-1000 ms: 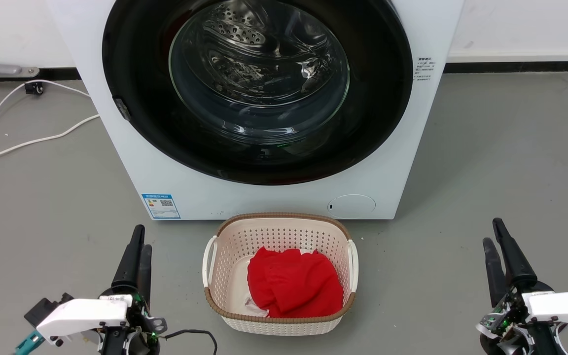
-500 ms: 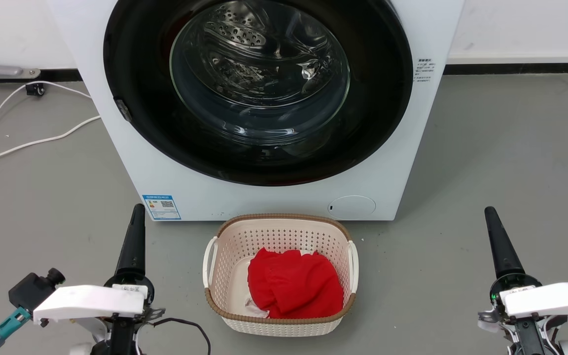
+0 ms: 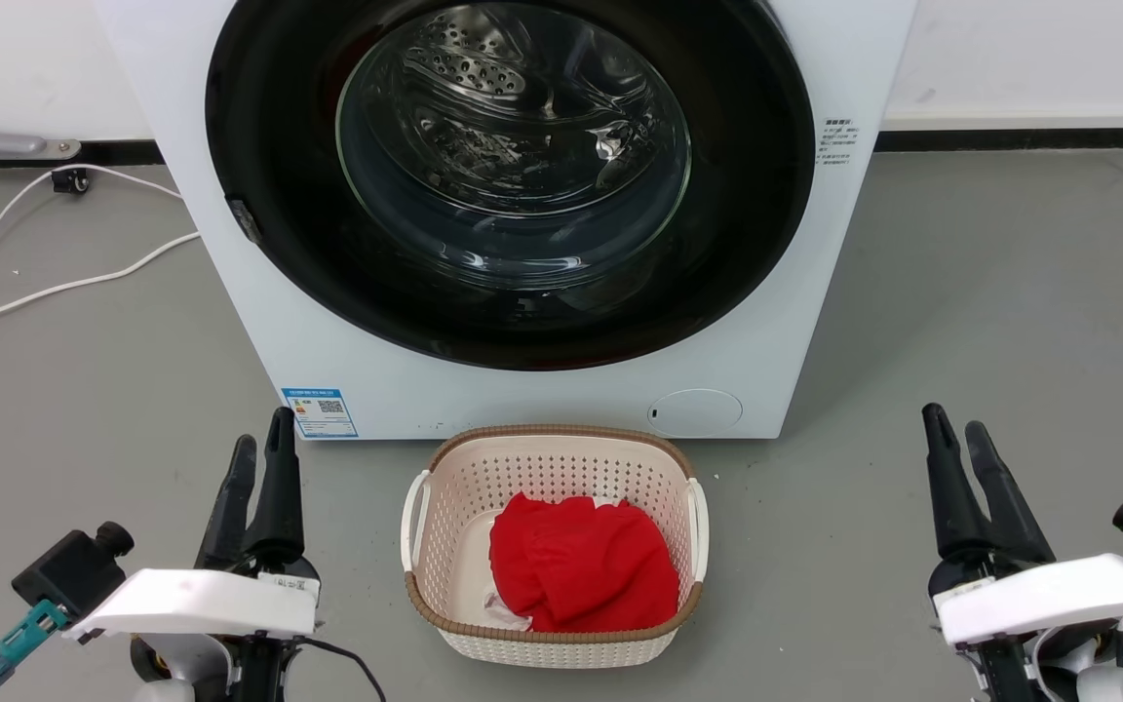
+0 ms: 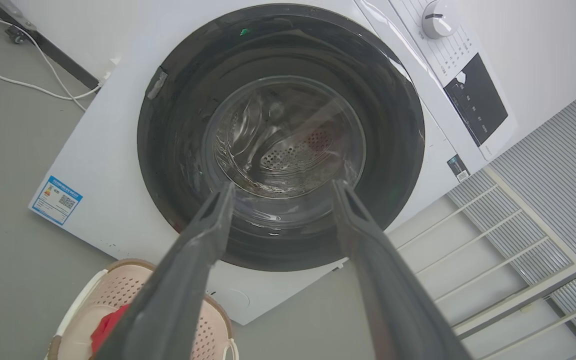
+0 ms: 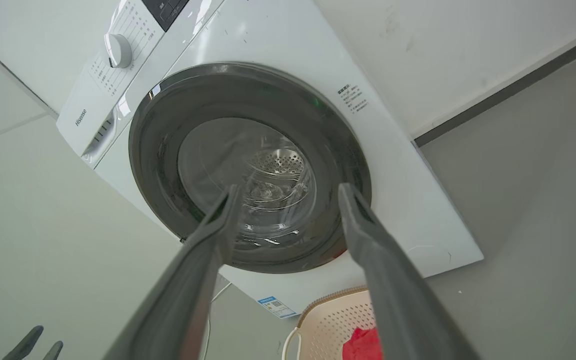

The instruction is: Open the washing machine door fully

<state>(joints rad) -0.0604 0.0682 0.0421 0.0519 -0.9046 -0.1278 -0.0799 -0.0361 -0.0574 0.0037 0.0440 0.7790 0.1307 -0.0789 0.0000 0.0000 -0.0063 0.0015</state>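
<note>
Grey floor (image 3: 990,292) under white washing machine (image 3: 815,244), white wall (image 3: 1010,49) behind.

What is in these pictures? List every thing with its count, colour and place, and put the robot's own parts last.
washing machine: one, white, on the floor at the wall
washing machine door: one, black with clear glass, shut on the machine's front
dial: one, white, on the machine's top panel
sticker: one, blue, low on the machine's front, robot's left
round flap: one, white, low on the front, robot's right
laundry basket: one, cream with brown rim, on the floor before the machine
cloth: one, red, in the basket
cables: two, white, on the floor, robot's left
left gripper: one, dark, open, left of the basket
right gripper: one, dark, open, right of the basket
</note>
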